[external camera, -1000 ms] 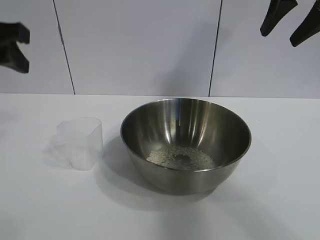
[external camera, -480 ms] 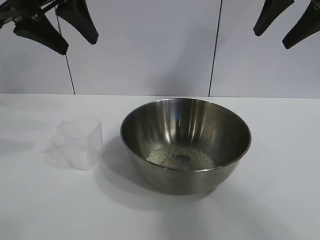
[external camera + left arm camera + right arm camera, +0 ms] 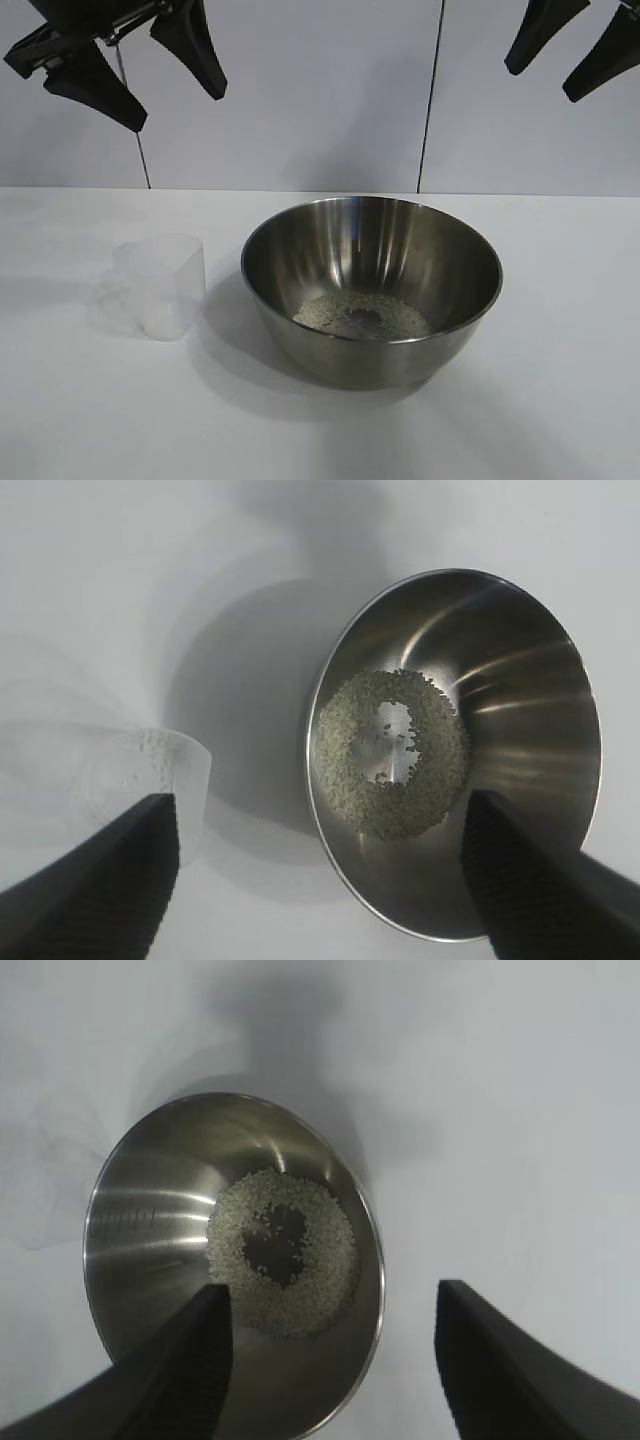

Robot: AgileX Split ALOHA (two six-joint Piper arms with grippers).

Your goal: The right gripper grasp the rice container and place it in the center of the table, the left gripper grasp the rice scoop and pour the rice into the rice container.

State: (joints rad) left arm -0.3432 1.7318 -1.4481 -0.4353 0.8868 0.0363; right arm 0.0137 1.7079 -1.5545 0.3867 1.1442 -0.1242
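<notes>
Rice [image 3: 362, 315] already lies in the rice container [image 3: 300, 250]; the left gripper [image 3: 130, 70], released and empty, hangs above the rice scoop [image 3: 165, 285], apparently done.

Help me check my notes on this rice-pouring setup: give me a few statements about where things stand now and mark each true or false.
1. The rice lies in the rice container. True.
2. The rice scoop sits inside the container. False: it stands on the table beside it, at the exterior view's left.
3. The left pincer holds the scoop. False: it hangs above the table, fingers apart, holding nothing.
4. The right pincer is open, high at the exterior view's upper right. True.
5. The rice forms a ring with a bare patch in the middle. True.
6. The container lies tipped over. False: it stands upright.
</notes>
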